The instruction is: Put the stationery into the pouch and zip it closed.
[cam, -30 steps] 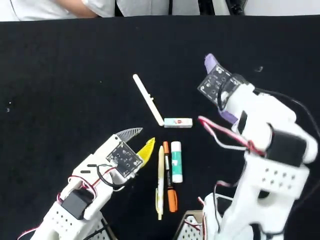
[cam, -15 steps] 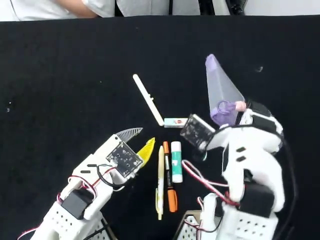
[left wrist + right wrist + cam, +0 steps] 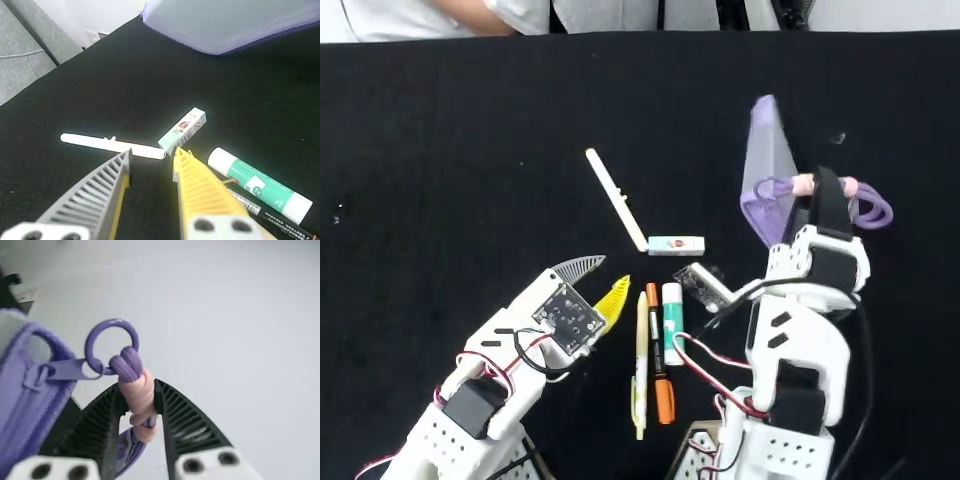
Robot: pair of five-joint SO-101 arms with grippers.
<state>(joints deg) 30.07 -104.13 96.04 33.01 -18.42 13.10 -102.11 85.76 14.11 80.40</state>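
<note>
Change, left arm: the left arm (image 3: 510, 370) at 7 o'clock sits just as it did a second ago. Its grey and yellow jaws are released and empty, just beside the tip of the yellow pen (image 3: 640, 365).
Change, right arm: the right arm (image 3: 798, 335) has drawn back from its far reach to 4 o'clock and turned its wrist. Its jaws are clenched on the pink and purple pull strap (image 3: 137, 390) of the zip.
Change, pouch: the pouch (image 3: 767, 165), half hidden under that arm a second ago, has come with the strap. It now stands tilted at 2 o'clock, its narrow end pointing toward 12.
Meaning: the pouch is in hand by its zip pull, but nothing is loaded yet. I cannot tell how far the zip is open. Filling probably falls to the left arm, which is nearest the stationery.
Count, near row at 6 o'clock: one yellow pen, one orange marker (image 3: 660, 352), one glue stick (image 3: 673, 322), lying side by side.
Count, centre: one eraser box (image 3: 676, 244).
Count, 11 o'clock: one white stick (image 3: 615, 198), its near end touching the eraser box.
Count, total: five stationery pieces on the black surface (image 3: 440, 150), none in the pouch; one pouch; two arms.
</note>
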